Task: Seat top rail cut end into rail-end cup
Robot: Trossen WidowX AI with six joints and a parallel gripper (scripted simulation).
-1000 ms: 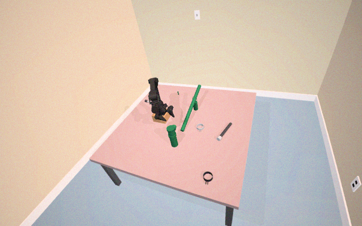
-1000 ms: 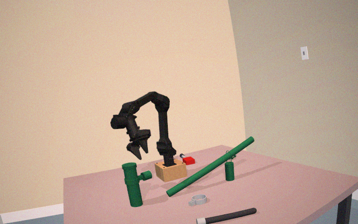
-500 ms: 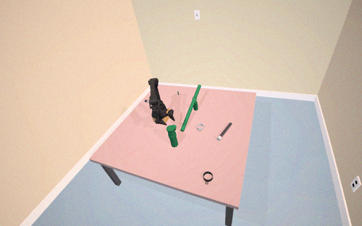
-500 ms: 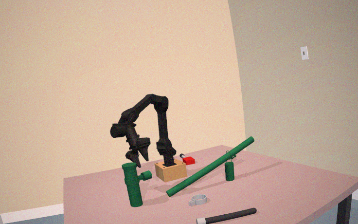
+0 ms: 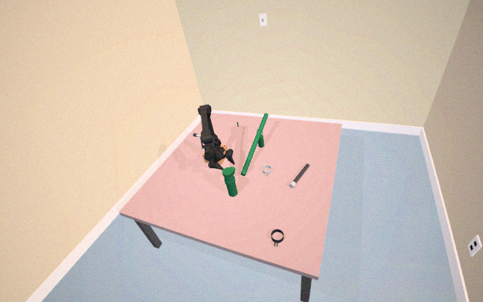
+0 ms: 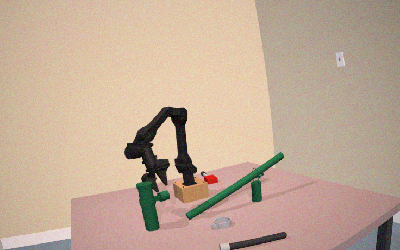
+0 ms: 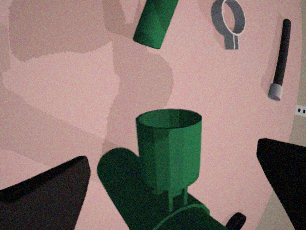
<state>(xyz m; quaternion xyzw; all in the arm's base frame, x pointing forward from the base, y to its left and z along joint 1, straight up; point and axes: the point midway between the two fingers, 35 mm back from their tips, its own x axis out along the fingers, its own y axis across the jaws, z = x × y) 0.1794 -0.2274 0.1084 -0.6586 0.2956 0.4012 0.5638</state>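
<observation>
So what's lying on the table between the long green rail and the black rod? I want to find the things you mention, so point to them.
A grey ring clamp point(image 5: 266, 172) point(image 6: 223, 226) point(image 7: 218, 22), seen in the top and wrist views.

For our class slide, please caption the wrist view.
Open pincer spread around the empty green rail-end cup, the rail's cut end lying apart.
</observation>
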